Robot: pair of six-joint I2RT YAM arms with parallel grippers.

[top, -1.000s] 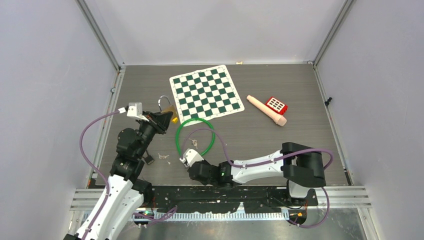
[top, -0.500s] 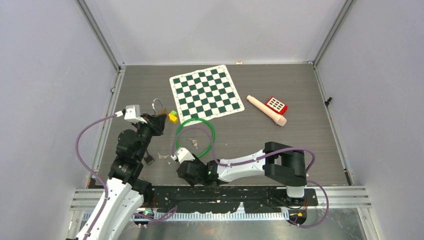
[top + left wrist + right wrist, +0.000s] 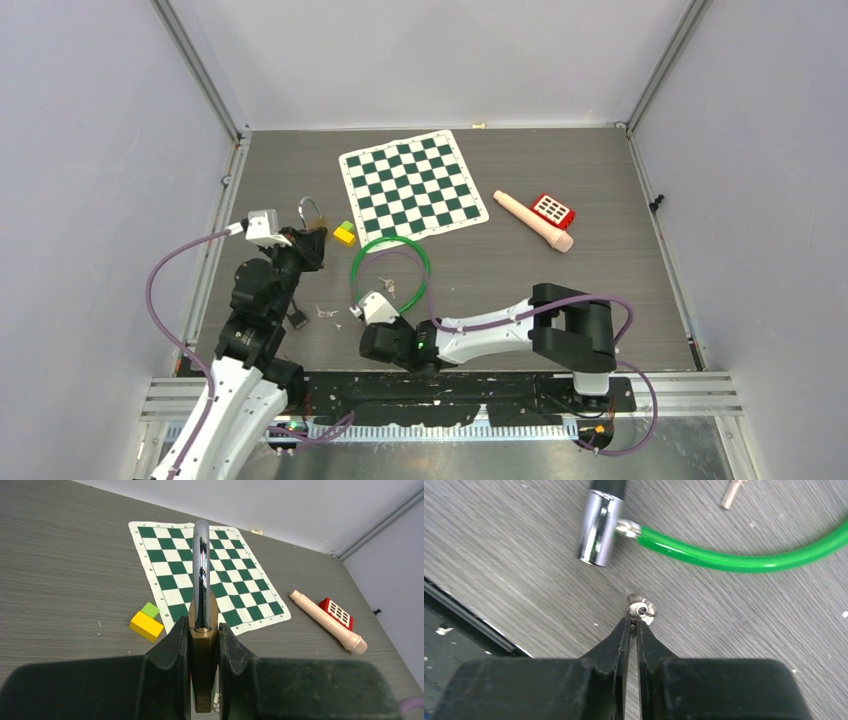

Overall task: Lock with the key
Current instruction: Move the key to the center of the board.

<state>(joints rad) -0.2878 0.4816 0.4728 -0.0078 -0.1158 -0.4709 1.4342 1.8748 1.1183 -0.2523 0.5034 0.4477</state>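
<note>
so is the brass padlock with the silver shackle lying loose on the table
No, the left gripper is shut on the brass padlock at its body.

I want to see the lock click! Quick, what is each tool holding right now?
Left tool: closed, holding the brass padlock.
Right tool: nothing yet, still closing around the small key.

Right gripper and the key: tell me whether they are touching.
Not gripping it yet. The right wrist view shows the right gripper still closing around the key at its silver head, with the fingertips not yet pressed shut on it.
</note>
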